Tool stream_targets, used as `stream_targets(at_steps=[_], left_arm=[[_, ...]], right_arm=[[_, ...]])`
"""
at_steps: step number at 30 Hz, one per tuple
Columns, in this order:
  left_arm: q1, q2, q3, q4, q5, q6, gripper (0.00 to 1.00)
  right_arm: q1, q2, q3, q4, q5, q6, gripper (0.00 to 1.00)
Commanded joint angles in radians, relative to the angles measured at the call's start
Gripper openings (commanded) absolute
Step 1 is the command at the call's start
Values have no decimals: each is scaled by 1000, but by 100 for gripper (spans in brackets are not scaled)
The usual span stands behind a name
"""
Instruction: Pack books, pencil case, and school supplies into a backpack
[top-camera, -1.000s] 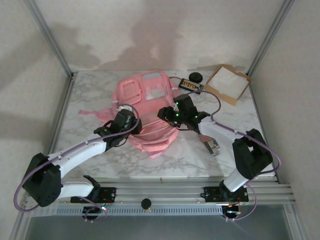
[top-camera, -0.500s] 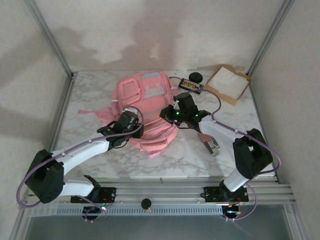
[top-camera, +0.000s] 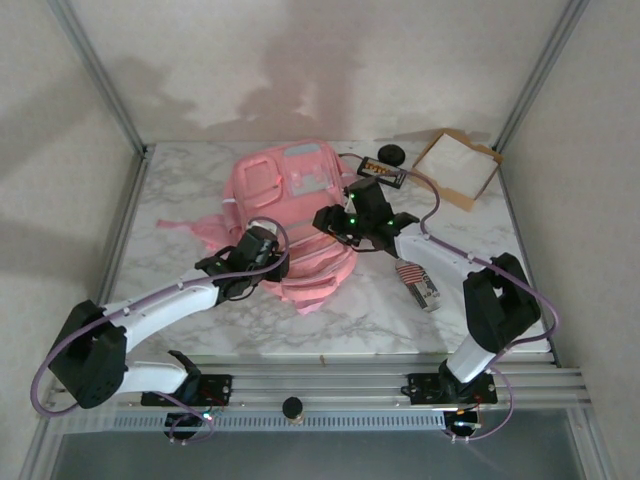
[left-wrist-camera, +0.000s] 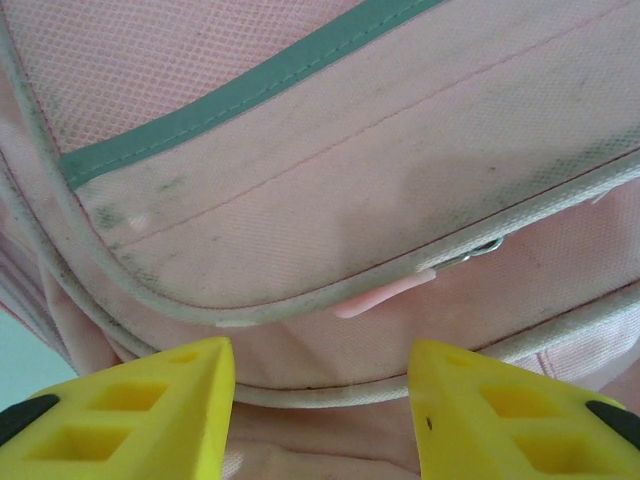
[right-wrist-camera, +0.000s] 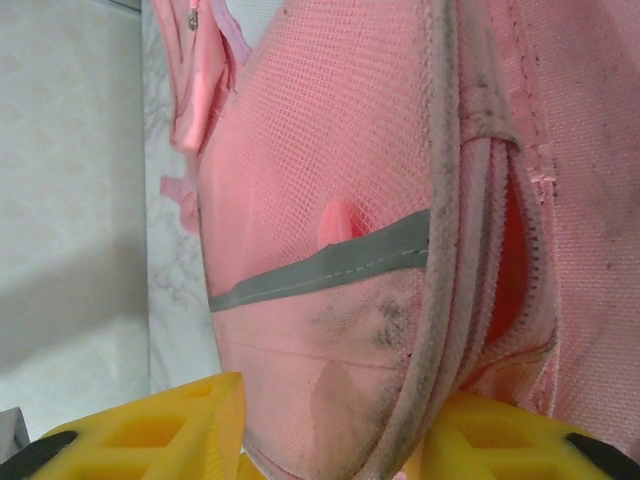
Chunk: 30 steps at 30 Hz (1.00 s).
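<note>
The pink backpack (top-camera: 290, 200) lies flat in the middle of the table, front pockets up. My left gripper (top-camera: 266, 252) is at its lower left edge. It stands open (left-wrist-camera: 320, 400) just short of a piped seam, with a pink zipper pull (left-wrist-camera: 385, 295) beyond the yellow fingers (left-wrist-camera: 150, 410). My right gripper (top-camera: 343, 218) is at the backpack's right side, open (right-wrist-camera: 335, 435), with the mesh side pocket (right-wrist-camera: 330, 300) between its fingers. The flag-striped school supplies pack (top-camera: 418, 282) lies on the table beside the right arm. Books and pencil case are out of view.
A black rectangular item with orange marks (top-camera: 383, 172) and a black round object (top-camera: 391, 153) sit behind the backpack. A cardboard tray with white inside (top-camera: 457, 165) stands at the back right. Pink straps (top-camera: 190, 225) trail left over the marble table (top-camera: 380, 320).
My right gripper has barely moved at the backpack's side. My left gripper has moved a little down at the lower edge, and the fabric there has shifted.
</note>
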Motion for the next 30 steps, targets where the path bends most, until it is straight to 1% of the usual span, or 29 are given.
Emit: stream_targets(at_steps=[1, 4, 8, 12, 15, 18, 20, 22, 24, 26, 28, 30], left_arm=[[-5, -2, 30, -41, -50, 17, 48], [-5, -11, 26, -41, -53, 17, 48], [-5, -18, 29, -46, -56, 16, 48], [-5, -21, 33, -52, -65, 22, 49], [-5, -18, 40, -56, -72, 22, 49], [-5, -15, 47, -54, -73, 20, 49], [-4, -16, 51, -59, -81, 19, 49], [-5, -14, 58, -58, -86, 14, 49], [-5, -12, 63, -55, -87, 14, 49], [-5, -11, 65, -43, -92, 4, 49], [-5, -4, 70, -28, -68, 7, 48], [-5, 11, 85, -32, -63, 7, 46]], right_arm=[[0, 7, 102, -42, 107, -82, 47], [0, 9, 98, -45, 98, -83, 49], [-1, 21, 120, -87, 96, -101, 54], [-3, 40, 154, -158, 133, -146, 60], [-3, 35, 166, -155, 164, -156, 64], [-1, 46, 182, -111, 120, -143, 66], [0, 66, 215, -134, 122, -146, 66], [0, 67, 200, -92, 104, -128, 59], [3, 70, 201, -71, 79, -113, 56], [3, 74, 173, -6, 25, -74, 49], [3, 88, 150, 53, -23, -40, 34], [2, 99, 162, 44, -12, -46, 26]])
